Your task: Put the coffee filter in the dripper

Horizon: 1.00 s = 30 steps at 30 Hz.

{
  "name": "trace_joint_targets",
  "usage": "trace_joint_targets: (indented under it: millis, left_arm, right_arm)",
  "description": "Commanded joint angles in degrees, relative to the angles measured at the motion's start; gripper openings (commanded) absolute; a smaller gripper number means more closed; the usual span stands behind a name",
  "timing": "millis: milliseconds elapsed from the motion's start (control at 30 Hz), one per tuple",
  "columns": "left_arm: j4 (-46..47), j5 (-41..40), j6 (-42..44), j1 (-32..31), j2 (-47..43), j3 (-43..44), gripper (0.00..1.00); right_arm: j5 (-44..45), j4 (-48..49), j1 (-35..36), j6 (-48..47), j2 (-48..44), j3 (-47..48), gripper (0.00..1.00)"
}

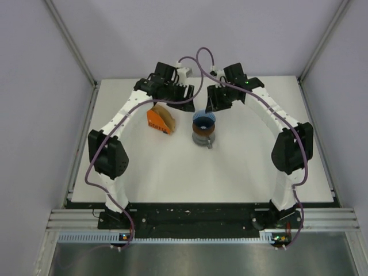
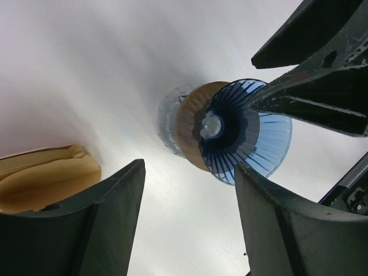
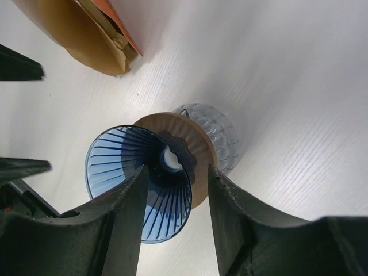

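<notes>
The dripper [image 1: 203, 122] is a blue ribbed see-through funnel with a tan collar, standing on a clear glass cup [image 1: 204, 140] at the table's middle back. It also shows in the left wrist view [image 2: 241, 129] and the right wrist view [image 3: 138, 172]. The tan paper coffee filter [image 1: 165, 117] lies against an orange pack [image 1: 155, 122] left of the dripper, seen too in the wrist views [image 2: 46, 178] [image 3: 75, 29]. My left gripper [image 1: 172, 103] [image 2: 190, 167] is open and empty between filter and dripper. My right gripper [image 1: 214, 106] [image 3: 178, 169] is open, close above the dripper's far right rim.
The right arm's fingers [image 2: 310, 75] cross the left wrist view above the dripper. The white table [image 1: 172, 172] is walled by grey panels. Purple cables [image 1: 198, 57] loop over both arms at the back.
</notes>
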Motion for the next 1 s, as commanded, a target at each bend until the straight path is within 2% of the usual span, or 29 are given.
trace_joint_targets:
  millis: [0, 133, 233, 367, 500, 767, 900, 967]
  left_arm:
    - [-0.4, -2.3, 3.8, 5.4, -7.2, 2.1, 0.71]
    - [-0.1, -4.5, 4.0, 13.7, -8.6, 0.7, 0.74]
    - [1.3, -9.5, 5.3, 18.0, -8.2, -0.4, 0.76]
    - [2.7, -15.0, 9.3, 19.5, -5.7, -1.0, 0.77]
    - [2.5, -12.3, 10.7, 19.5, -2.4, -0.2, 0.75]
    - [1.0, -13.1, 11.6, 19.5, 5.0, 3.7, 0.56]
    - [1.7, -13.0, 11.8, 19.5, 6.3, 3.5, 0.32]
    - [1.7, -11.6, 12.5, 19.5, 5.9, 2.8, 0.24]
  right_arm:
    - [2.8, 0.3, 1.1, -3.5, -5.2, 3.2, 0.46]
    - [5.2, 1.4, 3.5, -7.2, -7.9, 1.9, 0.46]
    - [5.4, 3.8, 5.4, -7.7, -9.0, 0.1, 0.47]
    - [4.8, 5.4, 7.0, -9.4, -8.8, -0.6, 0.47]
    - [4.6, 5.5, 8.0, -9.6, -8.0, -0.7, 0.47]
    - [3.6, 7.3, 10.3, -10.1, -7.6, -2.0, 0.47]
    - [2.2, 9.5, 11.7, -10.5, -7.0, -2.2, 0.46]
    - [2.2, 9.7, 12.5, -11.2, -6.5, -2.0, 0.45]
